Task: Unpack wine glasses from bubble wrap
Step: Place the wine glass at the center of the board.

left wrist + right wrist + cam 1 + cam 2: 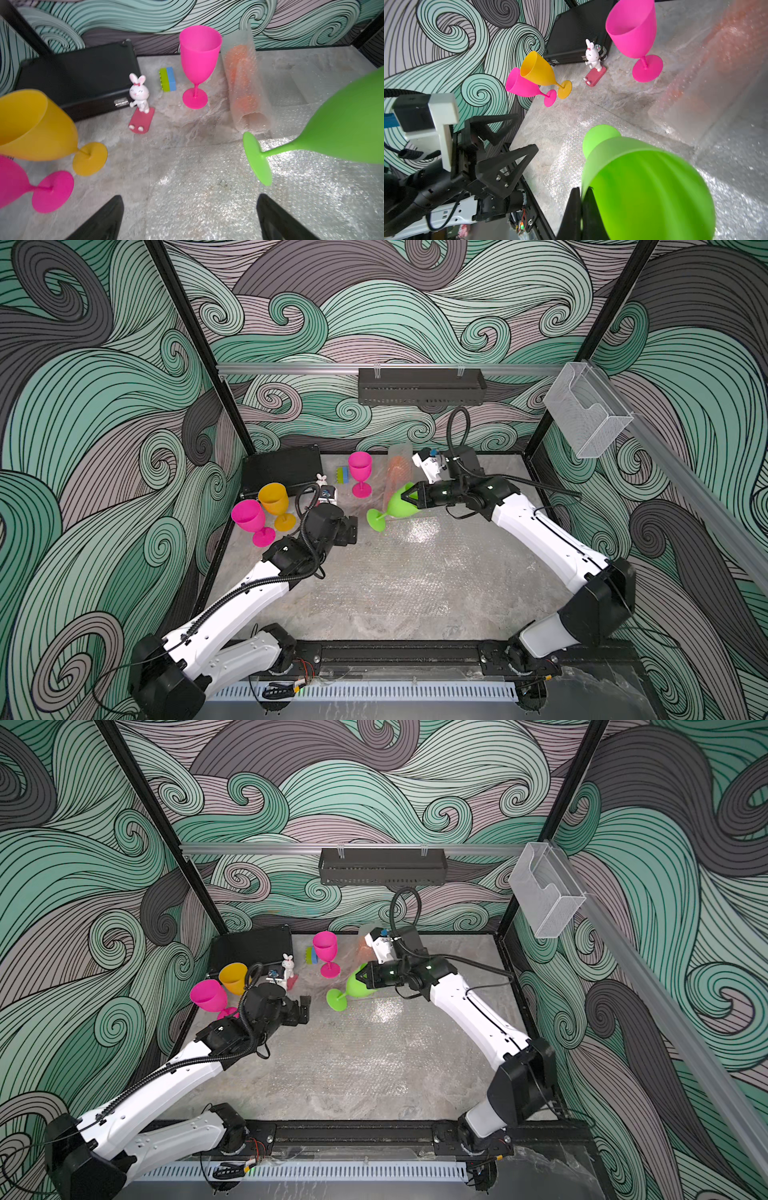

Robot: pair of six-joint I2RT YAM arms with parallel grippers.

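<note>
The largest piece I handle is the flat bubble wrap sheet, spread over the middle of the worktop. It looks limp, light and shiny, and likely to slide or cling, so I would pinch an edge rather than press down on it.

Behind it lies the bubble wrap tube, soft and springy, with the orange glass showing faintly inside. That is the only glass left wrapped. I judge its open near end the best place to pinch, while the other arm draws the glass out.

My right end effector is clamped on the bowl wall of the green glass. The glass hangs tilted, foot toward my left arm, and I cannot tell whether the foot touches the sheet. It looks like stiff, light, smooth plastic, so it may swivel in so thin a pinch.

My left end effector is spread wide and empty, near that foot.

Wave-patterned walls close in around the grey, marbled, flat worktop. A black case fills the back left corner. The yellow glass and a pink glass stand close together at the left edge. Another pink glass stands upright near the tube, and a rabbit figure and a small block sit between it and the case.
</note>
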